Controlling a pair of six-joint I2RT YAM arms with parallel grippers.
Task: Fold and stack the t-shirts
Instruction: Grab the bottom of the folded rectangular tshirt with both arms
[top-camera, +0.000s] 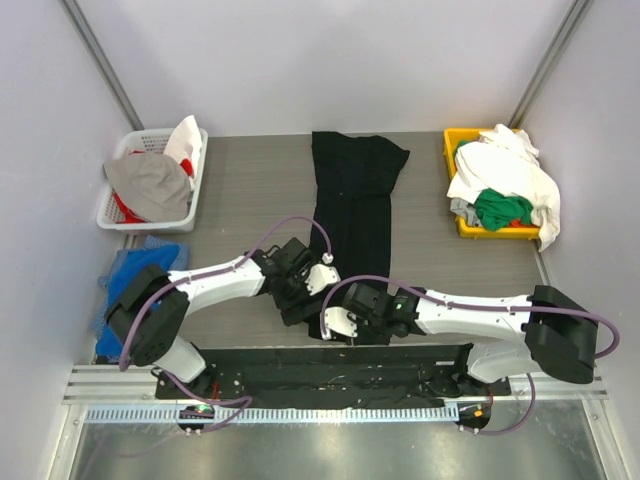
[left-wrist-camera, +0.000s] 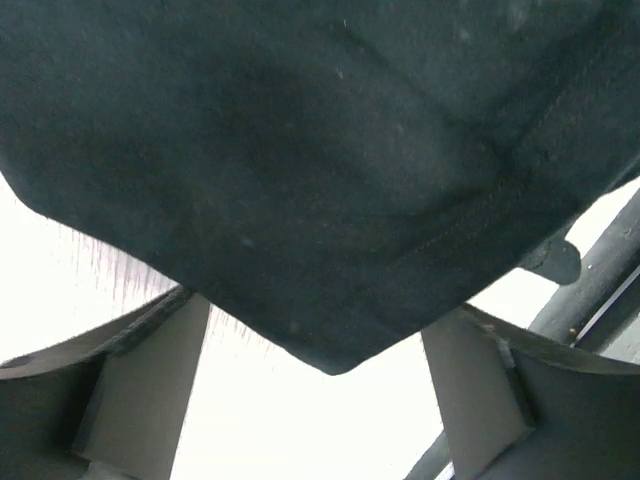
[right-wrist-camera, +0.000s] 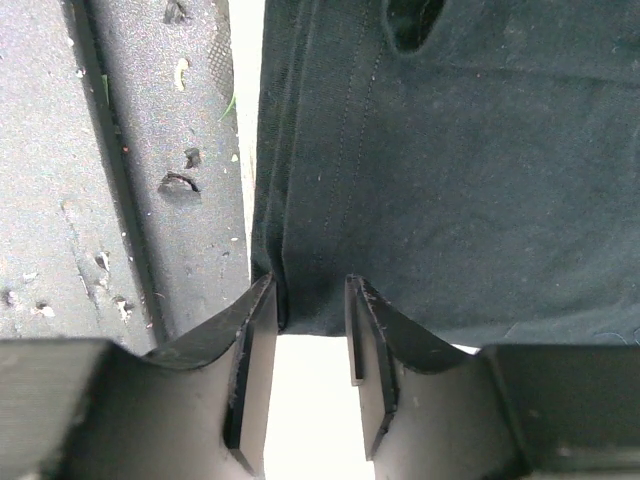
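Both claws at the near end of the black t-shirt (top-camera: 352, 200).
It lies as a long folded strip down the middle of the tabletop (top-camera: 250, 190). The left claw (left-wrist-camera: 318, 305) is spread wide at a shirt corner. The right claw (right-wrist-camera: 310, 290) narrowly straddles the hem, and I cannot tell whether it pinches.

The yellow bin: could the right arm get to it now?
Probably: nothing stands between it and the yellow bin, but the right gripper straddles the hem of the black t-shirt and must back off first.
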